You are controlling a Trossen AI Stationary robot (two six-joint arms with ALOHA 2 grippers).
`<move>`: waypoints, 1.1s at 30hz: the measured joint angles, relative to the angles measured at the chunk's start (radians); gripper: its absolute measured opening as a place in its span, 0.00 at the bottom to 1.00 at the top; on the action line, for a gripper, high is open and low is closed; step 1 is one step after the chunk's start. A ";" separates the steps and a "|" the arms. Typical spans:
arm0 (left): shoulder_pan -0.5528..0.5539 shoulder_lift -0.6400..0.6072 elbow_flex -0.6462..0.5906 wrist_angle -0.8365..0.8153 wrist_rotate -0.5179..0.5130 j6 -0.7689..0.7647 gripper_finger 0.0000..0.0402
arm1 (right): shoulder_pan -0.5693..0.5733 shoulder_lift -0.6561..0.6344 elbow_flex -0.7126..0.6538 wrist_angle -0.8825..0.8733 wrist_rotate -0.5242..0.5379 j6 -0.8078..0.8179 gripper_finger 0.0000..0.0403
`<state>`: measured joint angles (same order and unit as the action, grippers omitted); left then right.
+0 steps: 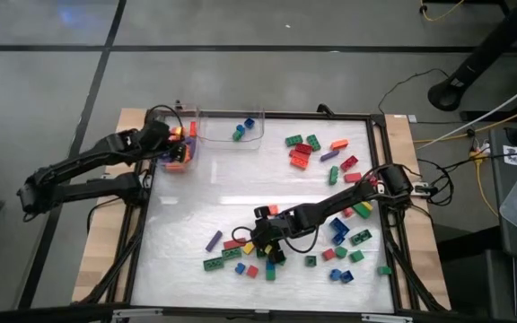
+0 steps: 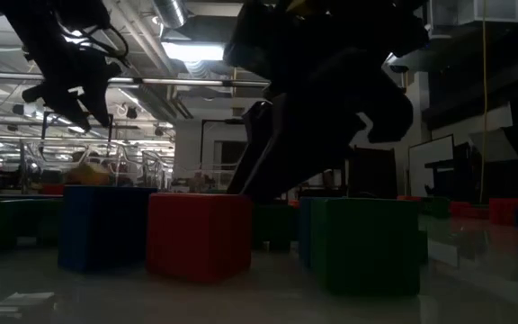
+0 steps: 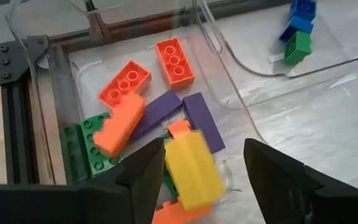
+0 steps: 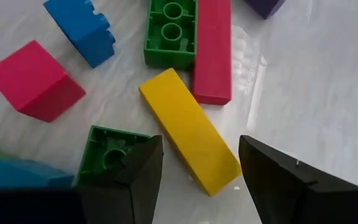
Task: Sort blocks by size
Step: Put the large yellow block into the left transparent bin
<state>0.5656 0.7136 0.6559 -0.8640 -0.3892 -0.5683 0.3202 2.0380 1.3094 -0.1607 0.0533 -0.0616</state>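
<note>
The room is big and dim, with a grey floor around the table and bright lamps and pipes on the ceiling [image 2: 178, 45]. Cables [image 1: 474, 135] lie on the floor at the right.

The table [image 1: 402, 135] is wood, with a black frame around a shiny white mat [image 1: 196, 206]. Light shines off the mat.

Two clear trays sit at the far edge of the mat. The left tray [image 3: 73, 68] is in the far left corner. It holds long blocks: orange, purple and green ones. The other tray [image 1: 232, 128], just to its right, holds a few small blue and green blocks.

The blocks [image 1: 317, 152] lie on the right side and front middle of the mat. One bunch is at the far right and a bigger bunch is near the front.

The left gripper [image 3: 201, 171] hangs over the left tray. Its fingers are apart. A long yellow block [image 3: 193, 167] is between them, looking blurry, and it does not seem gripped.

The right gripper [image 4: 197, 158] is low over the front bunch. Its fingers are apart, one on each side of a long yellow block [image 4: 190, 130] that lies flat on the mat. They are not squeezing it. A long red block [image 4: 211, 50] and a green block [image 4: 171, 31] lie touching, just beside the yellow one. A small blue block [image 4: 82, 28] and a small red block [image 4: 33, 81] are near.
</note>
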 joint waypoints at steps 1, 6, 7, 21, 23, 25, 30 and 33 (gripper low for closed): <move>0.000 0.009 0.000 0.000 0.000 0.000 0.53 | 0.000 0.000 0.000 -0.002 0.010 0.000 0.52; -0.002 0.040 0.000 0.010 0.002 0.011 0.53 | -0.011 0.000 0.000 -0.033 0.033 0.000 0.52; -0.002 0.043 0.000 0.017 0.006 0.012 0.53 | -0.014 0.000 0.000 -0.033 0.032 0.000 0.52; -0.002 0.046 0.000 0.046 0.016 0.020 0.53 | -0.022 0.044 0.002 0.002 0.005 -0.078 0.52; -0.002 0.046 0.000 0.045 0.016 0.020 0.53 | -0.022 0.044 0.002 0.004 0.004 -0.079 0.52; -0.002 0.046 0.000 0.046 0.017 0.020 0.53 | -0.022 0.046 0.002 0.007 -0.008 -0.101 0.52; -0.002 0.046 0.000 0.045 0.063 0.019 0.53 | -0.022 0.048 0.002 0.031 -0.010 -0.210 0.52; -0.002 0.046 0.000 0.045 0.088 0.019 0.53 | -0.028 0.050 0.002 0.045 -0.016 -0.251 0.52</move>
<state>0.5632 0.7597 0.6559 -0.8187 -0.3010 -0.5495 0.2926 2.0880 1.3109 -0.1157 0.0371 -0.3122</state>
